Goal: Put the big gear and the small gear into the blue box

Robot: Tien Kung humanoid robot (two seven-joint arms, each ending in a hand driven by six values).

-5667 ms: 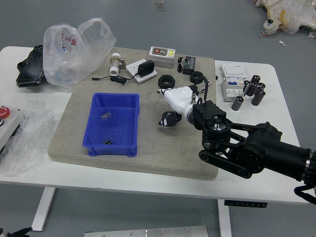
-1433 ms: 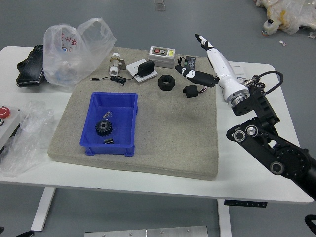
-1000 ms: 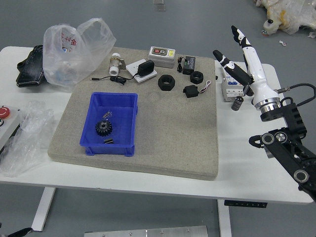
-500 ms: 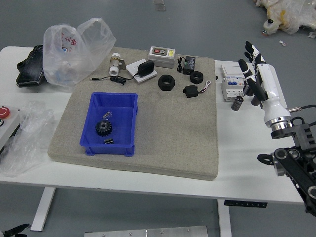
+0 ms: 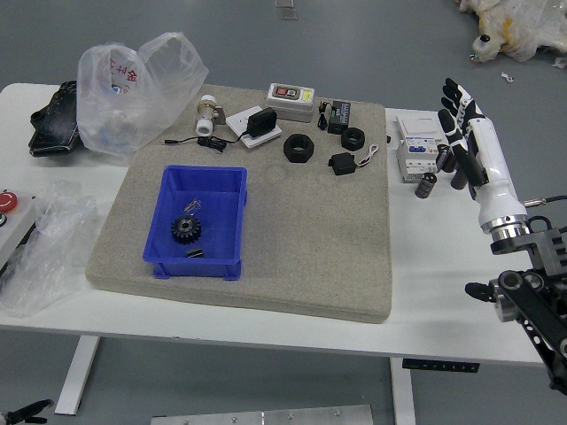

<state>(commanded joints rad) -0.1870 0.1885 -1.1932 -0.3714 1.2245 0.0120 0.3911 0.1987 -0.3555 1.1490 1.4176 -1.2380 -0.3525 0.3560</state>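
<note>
1. Black gear [image 5: 186, 230]: inside the blue box [image 5: 242, 221], lying flat on its floor; whether big or small, cannot tell.
2. Same box: a small metal piece [image 5: 192, 206] on the gear's far side, a small black block [image 5: 195, 253] on its near side.
3. Box position: on the left part of the grey mat [image 5: 310, 257].
4. Right hand [image 5: 493, 168]: raised over the table's right side, well apart from the box; fingers extended, thumb apart from the rest, grasping nothing.
5. Left hand [image 5: 28, 413]: partly visible at the lower left corner; its state cannot be told.
6. Mat, far side: two black rings [image 5: 299, 148], near a black cube [image 5: 342, 163] with a pale cord.
7. Left of the mat: red button [image 5: 7, 202].
</note>
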